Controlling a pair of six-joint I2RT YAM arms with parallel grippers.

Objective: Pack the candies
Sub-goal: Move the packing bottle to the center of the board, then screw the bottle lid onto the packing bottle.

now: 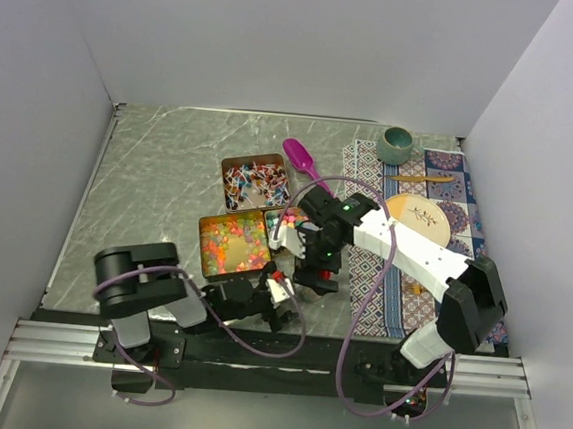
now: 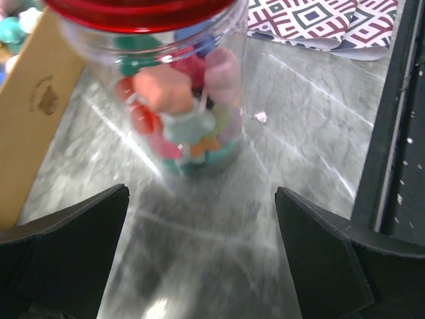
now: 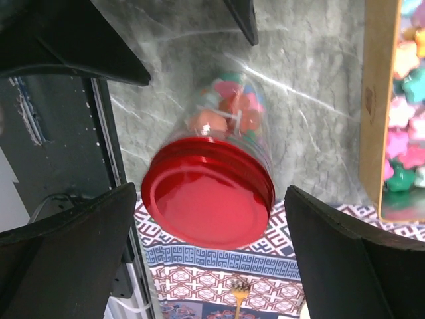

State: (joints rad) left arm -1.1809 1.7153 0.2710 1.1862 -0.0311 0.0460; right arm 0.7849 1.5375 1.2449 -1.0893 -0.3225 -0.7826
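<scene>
A clear jar with a red lid stands on the marble table, partly filled with pastel candies. In the top view the jar is near the front edge. My left gripper is open and empty, its fingers a little short of the jar's base. My right gripper is open above the lid, one finger on each side and apart from it. Loose candies fill three trays: wrapped pieces, jelly bits and pastel sweets.
A purple scoop lies behind the trays. A patterned cloth on the right holds a plate, a green cup and a wooden fork. A wooden tray wall stands left of the jar. A small crumb lies beside it.
</scene>
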